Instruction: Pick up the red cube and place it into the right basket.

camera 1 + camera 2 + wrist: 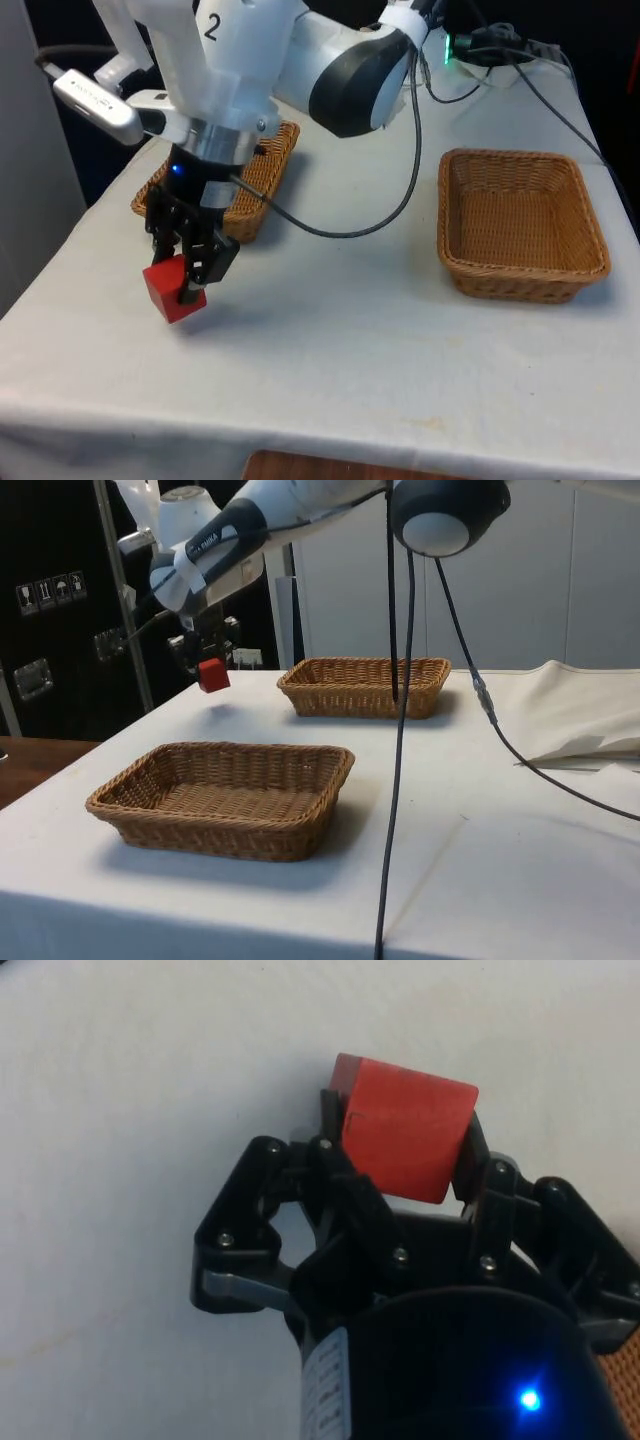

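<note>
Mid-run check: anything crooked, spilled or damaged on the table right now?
Only the red cube sits tilted in the pincer, held corner-down above the white cloth. Both baskets, front view's right and left, sit flat and undamaged. Nothing spilled.

The table (pixel 400 340) is evenly and fairly brightly lit from above, and its white cloth is rendered a pale grey without glare. Soft, diffuse shadows are cast: a faint one under the red cube (pixel 172 288) in the front view, and a broader one beside the near basket (pixel 225 798) in the side view (on the side towards the cable). The background is left dark in the front view and on the left of the side view. In the wrist view the black fingers (pixel 335 1110) are lit well enough to show their screws and joints.
</note>
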Available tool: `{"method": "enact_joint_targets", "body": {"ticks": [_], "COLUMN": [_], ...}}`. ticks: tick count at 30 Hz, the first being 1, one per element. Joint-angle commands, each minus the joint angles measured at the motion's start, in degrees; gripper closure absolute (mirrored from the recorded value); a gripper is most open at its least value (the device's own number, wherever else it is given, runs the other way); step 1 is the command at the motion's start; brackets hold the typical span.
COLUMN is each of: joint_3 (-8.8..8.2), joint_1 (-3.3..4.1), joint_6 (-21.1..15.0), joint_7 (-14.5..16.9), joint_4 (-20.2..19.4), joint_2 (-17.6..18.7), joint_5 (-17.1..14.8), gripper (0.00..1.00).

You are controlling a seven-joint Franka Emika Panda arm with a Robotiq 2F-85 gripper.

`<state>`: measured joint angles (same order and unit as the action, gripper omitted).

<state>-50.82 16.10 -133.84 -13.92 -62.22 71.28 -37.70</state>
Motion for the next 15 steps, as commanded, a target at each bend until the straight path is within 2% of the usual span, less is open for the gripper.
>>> {"method": "enact_joint_targets", "body": {"ticks": [1, 6, 7, 8, 12, 14, 15], "joint_3": [0.40, 0.80, 0.29, 0.86, 1.38, 1.60, 1.15], "joint_1": [0.69, 1.60, 1.15, 1.78, 2.41, 2.64, 2.29], "joint_6": [-0.46, 0.69, 1.32, 0.86, 1.78, 2.06, 2.75], "joint_7": [0.97, 0.97, 0.00, 0.97, 0.92, 0.86, 0.00], "joint_4": [-2.01, -3.50, -1.95, -3.78, -4.93, -5.44, -4.13], "joint_2": [-1.20, -2.41, -1.43, -2.58, -3.55, -3.95, -3.09], "joint_5": [-0.52, -0.86, -0.23, -0.92, -1.03, -1.09, -0.40], "gripper": [0.96, 0.96, 0.96, 0.96, 0.96, 0.96, 0.96]}}
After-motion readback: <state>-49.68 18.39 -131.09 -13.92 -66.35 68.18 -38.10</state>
